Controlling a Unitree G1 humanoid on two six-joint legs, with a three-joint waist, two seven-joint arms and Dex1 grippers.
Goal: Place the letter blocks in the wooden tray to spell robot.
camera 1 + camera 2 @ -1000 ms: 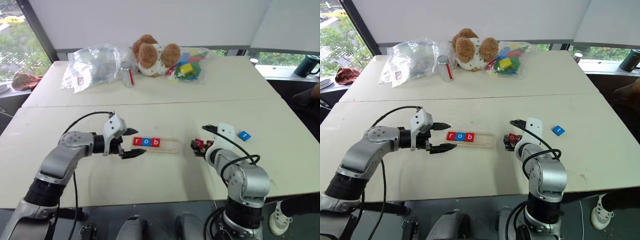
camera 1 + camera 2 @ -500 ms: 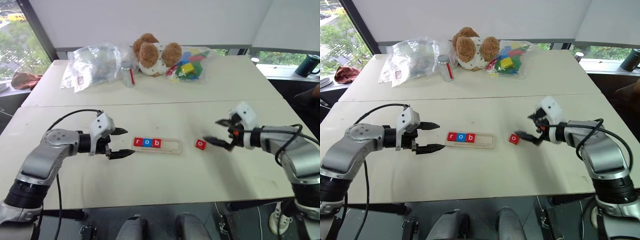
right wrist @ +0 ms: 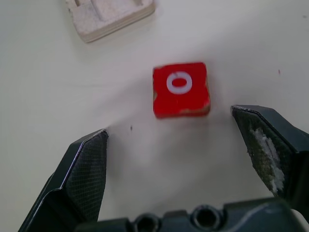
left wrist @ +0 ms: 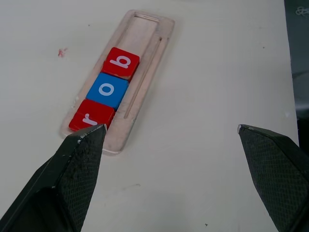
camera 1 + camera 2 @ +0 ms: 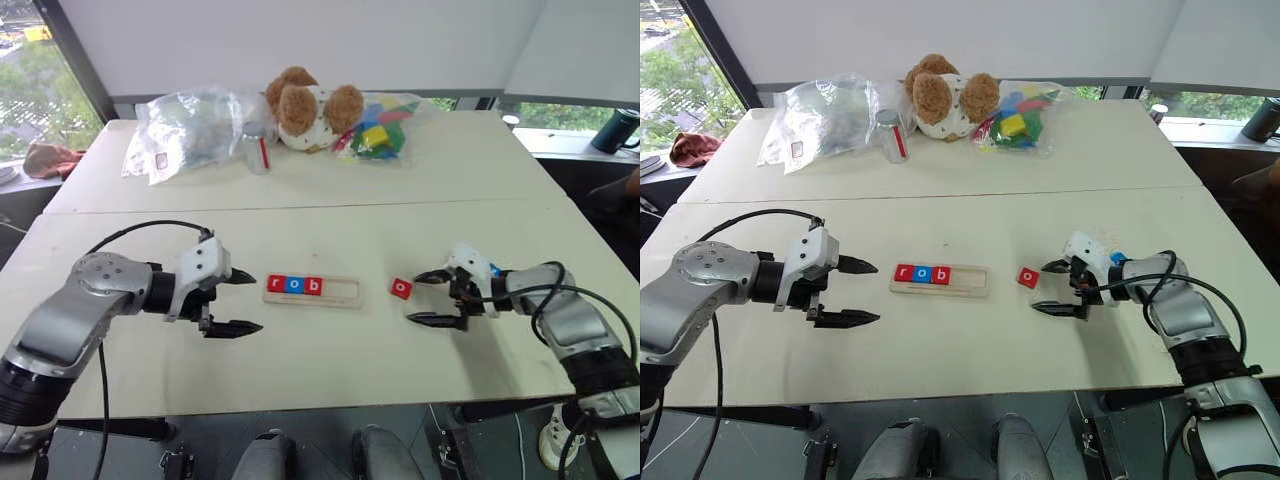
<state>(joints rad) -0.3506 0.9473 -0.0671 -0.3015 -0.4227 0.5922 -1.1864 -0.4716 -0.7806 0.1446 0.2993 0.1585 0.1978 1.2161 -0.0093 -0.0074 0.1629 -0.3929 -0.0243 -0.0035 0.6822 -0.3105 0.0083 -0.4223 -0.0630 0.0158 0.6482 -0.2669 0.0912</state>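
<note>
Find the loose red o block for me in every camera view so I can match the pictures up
Left eye view: the red o block lies on the table between the wooden tray and the right gripper.
Right eye view: same spot, just beyond the tray's empty end.
Left wrist view: not in it.
Right wrist view: ahead of the open fingers, centre.
Shared landmark: the tray's empty end, whose corner shows in the right wrist view too.

I count five tiles: three in the tray (image 5: 345, 295) – r (image 5: 276, 283), o (image 5: 294, 285), b (image 5: 312, 286) – one loose red o (image 5: 401, 288), and a blue one partly hidden behind the right gripper. One teddy (image 5: 305, 108), one bottle (image 5: 257, 146), two bags.
</note>
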